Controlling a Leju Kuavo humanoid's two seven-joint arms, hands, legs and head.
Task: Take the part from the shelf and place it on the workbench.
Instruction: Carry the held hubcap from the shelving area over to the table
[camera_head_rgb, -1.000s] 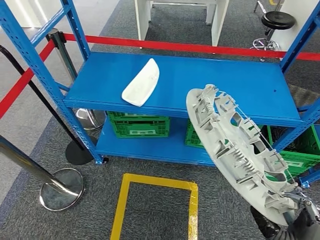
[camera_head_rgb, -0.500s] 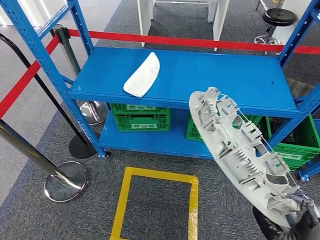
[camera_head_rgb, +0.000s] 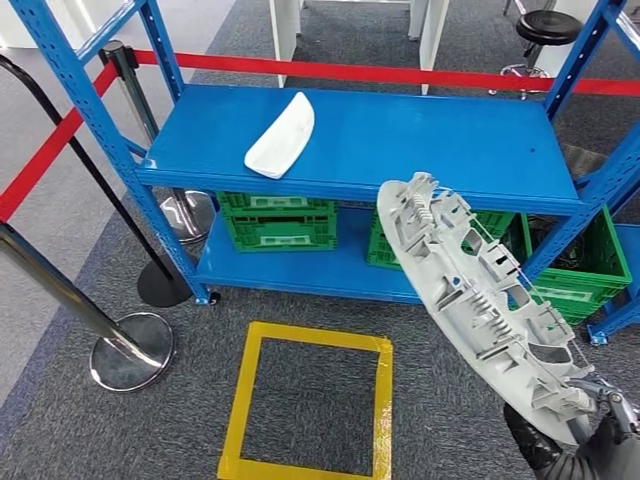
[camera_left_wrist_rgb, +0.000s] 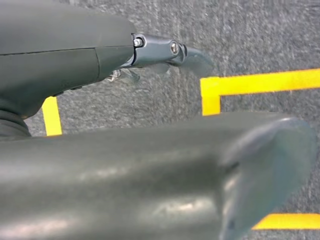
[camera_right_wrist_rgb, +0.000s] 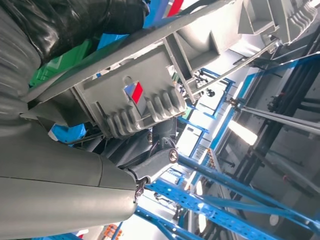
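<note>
Already the grey part (camera_head_rgb: 483, 300) was off the shelf (camera_head_rgb: 453, 150), gripped at its lower end by the right hand (camera_head_rgb: 596, 450) and held tilted above the floor. Carrying and placing remained. The left hand's (camera_left_wrist_rgb: 151, 165) fingers were released, I could tell.

Matt grey plastic part (camera_head_rgb: 475, 300) — glossy blue metal shelf (camera_head_rgb: 423, 150).

The shelf (camera_head_rgb: 423, 140) is bright blue, the ribbed part (camera_head_rgb: 483, 300) pale grey, the smaller part (camera_head_rgb: 281, 137) white, the crates (camera_head_rgb: 275, 222) green, the floor tape (camera_head_rgb: 309, 345) yellow, the barrier belt (camera_head_rgb: 392, 75) red.
</note>
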